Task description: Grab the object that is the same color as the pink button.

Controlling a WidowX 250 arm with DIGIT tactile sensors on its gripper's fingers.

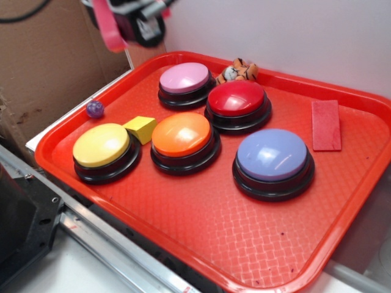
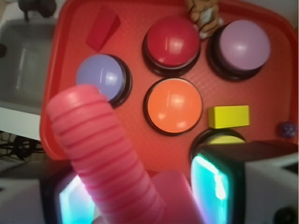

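Wrist view shows the pink bolt (image 2: 100, 154) already between the fingers of the gripper (image 2: 140, 196): the ribbed shaft rises from between the two lit finger pads (image 2: 212, 182) and leans up and to the left in the picture, while its flat head sits low at the bottom edge, just beside the right pad. You can read the gripper as closed on the bolt, with the bolt's long axis running outward from the jaws rather than across them.

Exterior view confirms the height. The gripper (image 1: 131, 24) is at the top edge of the picture, well above the red tray (image 1: 201, 244) and toward its rear left corner, with the bolt (image 1: 109, 27) hanging as a pink strip at its left side. The bolt touches nothing on the tray.

Check the colour match from either view: the pink button (image 1: 184, 78) stands at the back of the tray, beside the red button (image 1: 237, 99), and its pale dome is near the bolt's colour. The flat red block (image 1: 326, 125) lies well apart at the right and is not the target.

Judged from these pictures, the grab itself is done. Because the shaft projects sideways from the jaws, treat the hold as off-centre and avoid any quick swing that could lever the bolt loose.
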